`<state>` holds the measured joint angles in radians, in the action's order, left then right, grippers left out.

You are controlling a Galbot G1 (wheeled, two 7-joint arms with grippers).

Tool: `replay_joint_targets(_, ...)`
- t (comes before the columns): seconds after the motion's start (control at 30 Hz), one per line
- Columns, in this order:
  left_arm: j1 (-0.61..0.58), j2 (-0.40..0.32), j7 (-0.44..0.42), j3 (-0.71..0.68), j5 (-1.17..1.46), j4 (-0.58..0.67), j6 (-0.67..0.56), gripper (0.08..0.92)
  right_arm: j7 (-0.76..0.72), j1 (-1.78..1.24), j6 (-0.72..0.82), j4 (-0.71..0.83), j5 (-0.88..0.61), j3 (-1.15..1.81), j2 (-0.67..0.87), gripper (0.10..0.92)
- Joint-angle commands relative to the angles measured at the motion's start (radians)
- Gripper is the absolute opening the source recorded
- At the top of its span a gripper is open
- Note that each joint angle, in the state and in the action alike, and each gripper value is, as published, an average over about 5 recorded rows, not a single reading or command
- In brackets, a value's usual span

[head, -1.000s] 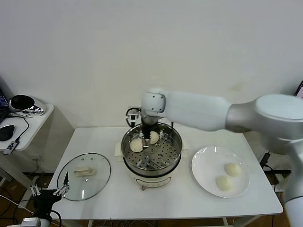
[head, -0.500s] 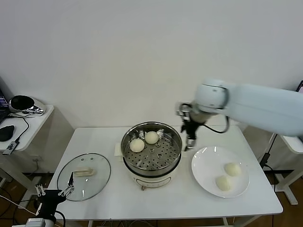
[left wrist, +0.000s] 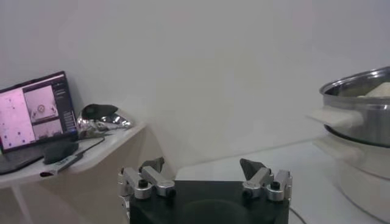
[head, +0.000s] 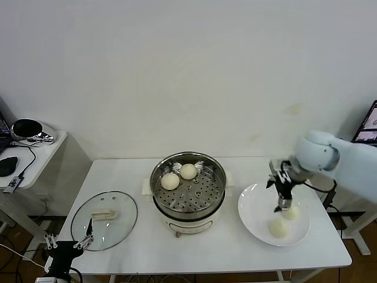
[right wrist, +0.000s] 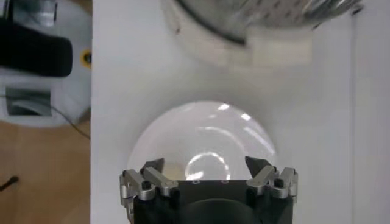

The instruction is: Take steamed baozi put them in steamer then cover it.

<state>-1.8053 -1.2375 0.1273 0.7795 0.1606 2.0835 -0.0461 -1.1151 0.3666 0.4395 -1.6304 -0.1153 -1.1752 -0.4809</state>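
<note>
Stainless steamer point(head: 188, 191) sits at centre frame with two steamed baozi point(head: 179, 175) on its tray, toward its upper left. I have the right gripper point(head: 284, 203) over the white plate point(head: 256, 212) at lower right, fingers spread, still well above the two buns point(head: 283, 220) there, not touching them. Glass cover point(head: 105, 219) lies lower left on the table point(head: 235, 250), with the left gripper point(head: 66, 243) spread beside its near edge.

No text, label, brand or number is showing clearly enough to read. The laptop point(left wrist: 33, 112) on the side desk point(left wrist: 73, 155) is displaying a picture and small lines, but these are too small to read.
</note>
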Motion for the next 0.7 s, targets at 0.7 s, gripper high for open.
replay_joint_targets(0.7,-0.022,-0.015,0.001,0.014,-0.004,0.005,-0.002,0.823,0.016,-0.517,-0.129,0.163,0.257,0.345,-0.021,0.821)
